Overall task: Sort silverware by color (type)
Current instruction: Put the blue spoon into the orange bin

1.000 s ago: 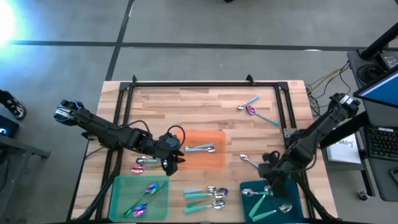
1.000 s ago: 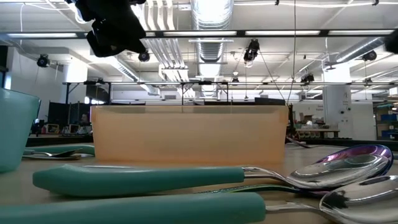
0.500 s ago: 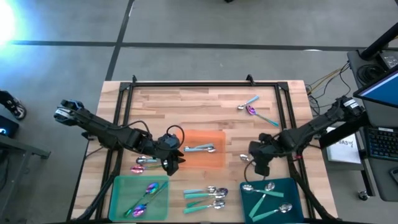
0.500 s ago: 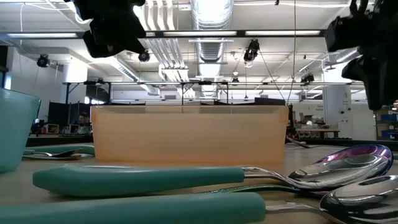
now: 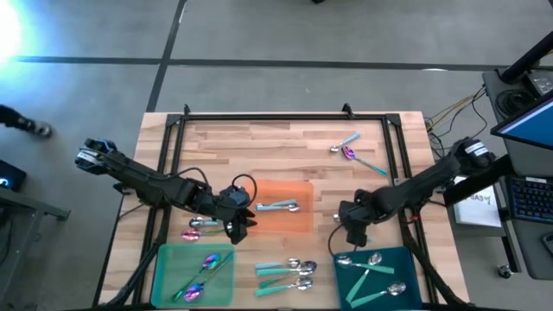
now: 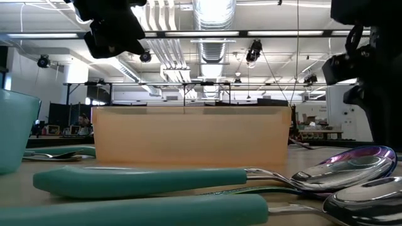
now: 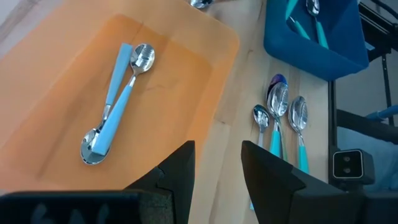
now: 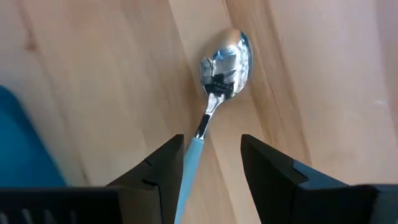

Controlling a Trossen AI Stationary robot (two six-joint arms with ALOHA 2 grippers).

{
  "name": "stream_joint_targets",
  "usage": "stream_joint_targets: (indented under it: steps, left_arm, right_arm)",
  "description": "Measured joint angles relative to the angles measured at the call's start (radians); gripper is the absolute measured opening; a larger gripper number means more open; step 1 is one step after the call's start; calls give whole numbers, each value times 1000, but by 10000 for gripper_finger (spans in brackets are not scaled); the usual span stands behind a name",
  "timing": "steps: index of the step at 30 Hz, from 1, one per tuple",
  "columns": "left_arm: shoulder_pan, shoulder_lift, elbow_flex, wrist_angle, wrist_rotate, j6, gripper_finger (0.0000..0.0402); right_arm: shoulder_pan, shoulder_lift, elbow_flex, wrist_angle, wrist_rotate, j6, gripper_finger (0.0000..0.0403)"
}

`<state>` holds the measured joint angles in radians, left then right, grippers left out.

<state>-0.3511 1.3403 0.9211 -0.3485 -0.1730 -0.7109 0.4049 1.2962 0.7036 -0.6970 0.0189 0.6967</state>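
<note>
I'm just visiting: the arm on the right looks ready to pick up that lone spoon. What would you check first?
1. Right gripper open: ok, fingers spread.
2. Silver spoon lined up: ok, its light-blue handle runs between the fingers.
3. Spoon lying apart on bare wood: ok.
4. Teal tray beside it has room: ok.
5. Left gripper out of the way: ok, over the orange tray, empty.
6. Height above the spoon: just a few cm.

In the right wrist view, the light-blue handle of the silver-bowled spoon [image 8: 217,81] is visible between the right end effector's [image 8: 208,171] fingers and is cut off by the lower edge. In the low view, the teal spoon handles [image 6: 141,182] at 6 o'clock are cut off by the bottom edge, and only part of the left arm [image 6: 110,28] is shown at 11 o'clock. The spoons in the green tray [image 5: 164,259] are too small for their handle colours to be told apart in the high view.
</note>
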Motion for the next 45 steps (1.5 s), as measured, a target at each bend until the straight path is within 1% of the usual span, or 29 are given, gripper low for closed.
stream_joint_targets:
  steps: [4, 8, 22, 28, 37, 41, 43, 45]
  left_arm:
    - [-2, 0, 0, 0, 1, 1, 115]
    - [-2, 0, 0, 0, 1, 15, 115]
    - [-3, 0, 0, 0, 8, 21, 115]
    - [-3, 0, 0, 0, 8, 21, 115]
    - [-3, 0, 0, 4, 8, 22, 115]
    - [-3, 0, 0, 5, 8, 22, 115]
    - [-3, 0, 0, 5, 8, 22, 115]
    - [-3, 0, 0, 5, 8, 22, 115]
  right_arm:
    - [0, 53, 1, 52, 0, -15, 151]
    - [0, 79, 1, 80, 1, -17, 151]
    - [0, 73, 2, 72, 9, -10, 151]
    - [-5, 90, -3, 58, 78, -5, 151]
    - [-6, 163, -2, 59, 87, -26, 149]
    - [-6, 176, -3, 63, 83, -39, 133]
    - [-6, 176, -3, 65, 78, -51, 113]
    - [-6, 173, -3, 68, 75, -58, 83]
